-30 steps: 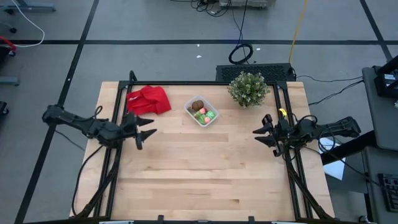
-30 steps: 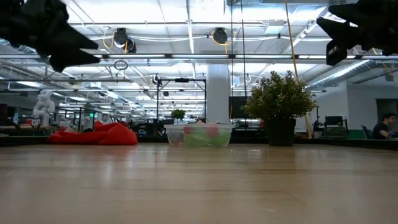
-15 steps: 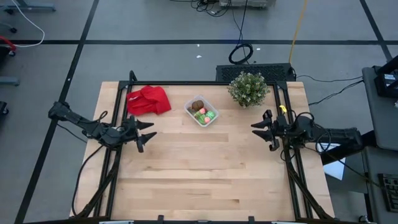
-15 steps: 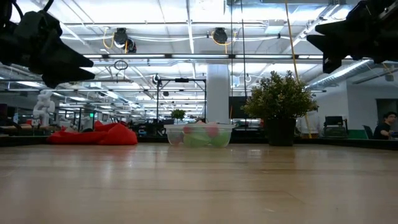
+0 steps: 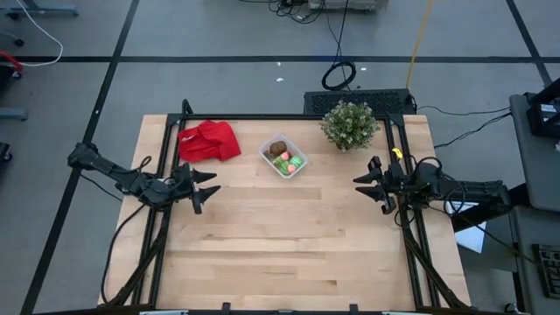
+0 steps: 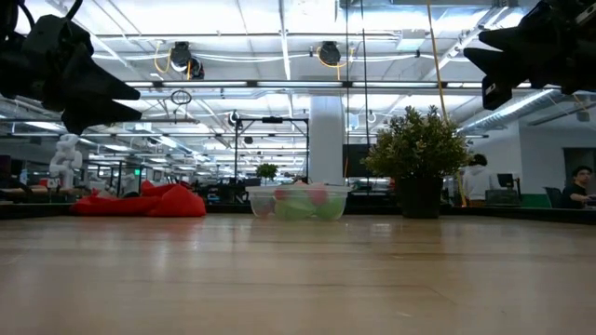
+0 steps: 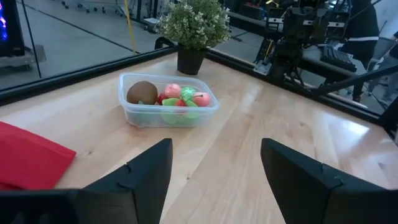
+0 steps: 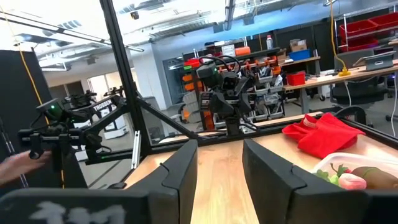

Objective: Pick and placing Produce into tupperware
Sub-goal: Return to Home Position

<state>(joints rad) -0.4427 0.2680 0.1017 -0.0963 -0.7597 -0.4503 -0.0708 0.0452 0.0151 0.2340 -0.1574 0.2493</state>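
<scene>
A large open workshop with bright ceiling lights and a white column [image 6: 326, 140] lies behind a pale wooden table [image 5: 280, 254], which stands on a grey floor crossed by black tape lines. Two dark robot arms reach in from opposite edges, both raised above bare wood. The left gripper [image 5: 213, 182] hangs near the table's left side with its fingers spread wide. The right gripper [image 5: 358, 186] hangs near the right side, fingers also parted. Along the far edge sit a bushy green potted plant [image 5: 349, 124], a crumpled red cloth [image 5: 209, 141], and between them the small clear plastic rectangular container [image 7: 127, 111]. The tiny toy produce [image 5: 285, 158] lies inside it: a brown piece [image 7: 142, 92] beside pink, green and red ones. From table height the produce is only a blur of colour through the wall, and both arms are cut off by the picture's upper edge. Two people [image 6: 478, 177] show small at far right, partly hidden.
</scene>
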